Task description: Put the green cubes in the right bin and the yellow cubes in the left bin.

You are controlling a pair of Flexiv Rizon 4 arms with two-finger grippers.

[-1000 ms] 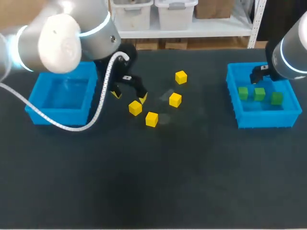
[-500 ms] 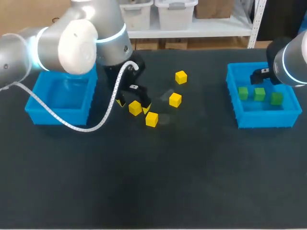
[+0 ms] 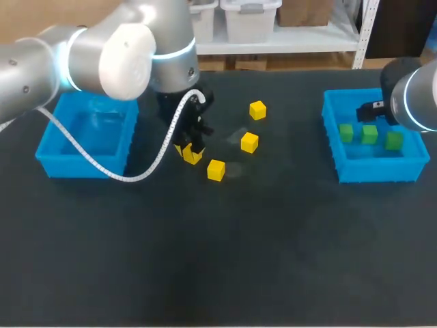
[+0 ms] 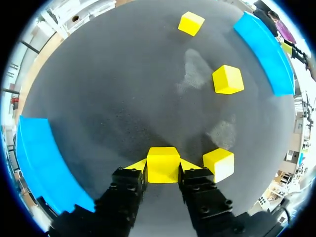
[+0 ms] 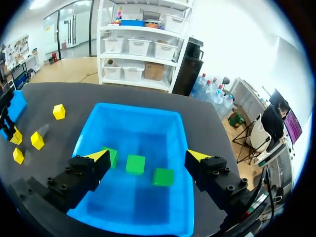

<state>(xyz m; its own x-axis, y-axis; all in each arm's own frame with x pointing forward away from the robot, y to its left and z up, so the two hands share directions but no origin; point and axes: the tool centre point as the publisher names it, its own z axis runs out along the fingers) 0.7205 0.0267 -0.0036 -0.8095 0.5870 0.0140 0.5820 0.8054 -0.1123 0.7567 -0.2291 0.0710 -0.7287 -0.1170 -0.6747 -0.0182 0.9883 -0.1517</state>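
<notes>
My left gripper (image 4: 163,167) is shut on a yellow cube (image 4: 163,164) that rests on the black table, with a yellow tip pressed to each of its sides. In the head view this gripper (image 3: 190,154) stands right of the left blue bin (image 3: 82,167). Three more yellow cubes lie loose: one (image 3: 216,169) just beside the held one, another (image 3: 249,142) further right, a third (image 3: 257,110) further back. My right gripper (image 5: 148,156) hangs open above the right blue bin (image 5: 133,112). Three green cubes (image 5: 135,164) lie in that bin in a row.
The left bin (image 4: 38,163) looks empty inside and sits close behind the left arm. The right bin (image 3: 377,171) stands at the table's right side. Open black tabletop stretches across the middle and the front.
My left gripper came down and rightwards over the yellow cube, and its fingers closed from wide open onto the cube's sides. The right arm shifted only slightly above its bin.
</notes>
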